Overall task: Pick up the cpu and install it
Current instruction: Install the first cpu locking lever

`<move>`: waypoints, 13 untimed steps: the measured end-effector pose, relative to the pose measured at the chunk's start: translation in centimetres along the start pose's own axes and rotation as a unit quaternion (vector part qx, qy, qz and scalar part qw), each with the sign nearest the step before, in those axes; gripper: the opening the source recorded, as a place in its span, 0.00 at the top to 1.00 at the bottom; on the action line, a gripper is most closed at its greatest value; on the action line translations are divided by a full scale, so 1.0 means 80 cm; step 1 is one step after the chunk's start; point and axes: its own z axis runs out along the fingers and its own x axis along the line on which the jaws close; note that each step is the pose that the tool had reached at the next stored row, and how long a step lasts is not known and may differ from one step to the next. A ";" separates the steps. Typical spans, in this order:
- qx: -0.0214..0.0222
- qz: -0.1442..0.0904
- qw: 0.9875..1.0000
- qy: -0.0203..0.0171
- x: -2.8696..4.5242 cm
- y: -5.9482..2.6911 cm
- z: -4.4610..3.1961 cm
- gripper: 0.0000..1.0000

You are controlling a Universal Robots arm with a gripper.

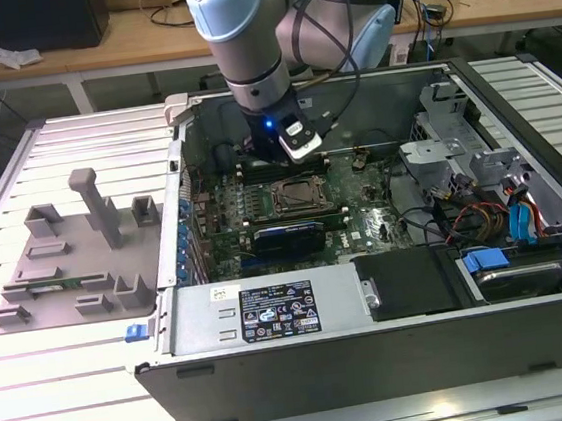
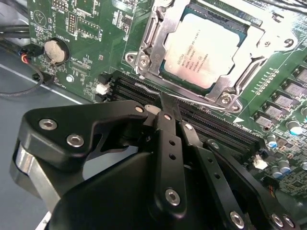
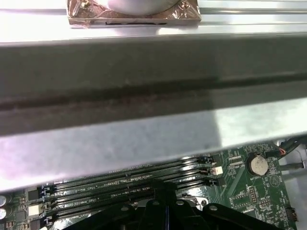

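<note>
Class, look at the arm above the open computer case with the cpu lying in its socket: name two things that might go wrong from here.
1. The end effector hangs low over the memory slots beside the socket frame; a small drop might scrape them.
2. The cpu lies in the socket with the frame down over its edges; a knock from the arm might still shift it.

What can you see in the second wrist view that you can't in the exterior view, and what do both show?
The second wrist view alone gives a close look: the cpu lies in the socket frame, silvery top up, with a round coin battery on the board nearby.

The exterior view alone takes in the whole open computer case, the robot arm reaching down into it, and a grey parts holder at the exterior view's left.

Both show the green motherboard and the black gripper, which holds nothing.
</note>
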 end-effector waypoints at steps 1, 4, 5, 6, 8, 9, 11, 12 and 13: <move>0.000 0.000 1.000 0.000 0.0002 0.000 0.0010 0.89; 0.000 0.002 1.000 0.000 0.0008 -0.001 0.0039 0.89; 0.001 0.002 1.000 0.000 0.0010 -0.002 0.0048 0.89; 0.001 0.003 1.000 0.000 0.0011 -0.002 0.0055 0.89; 0.001 0.004 1.000 -0.001 0.0013 -0.003 0.0070 0.89; 0.001 0.004 1.000 -0.001 0.0013 -0.003 0.0080 0.89; 0.001 0.005 1.000 -0.001 0.0012 -0.003 0.0082 0.89; 0.001 0.005 1.000 -0.001 0.0011 -0.003 0.0082 0.89; 0.001 0.005 1.000 -0.001 0.0012 -0.003 0.0083 0.89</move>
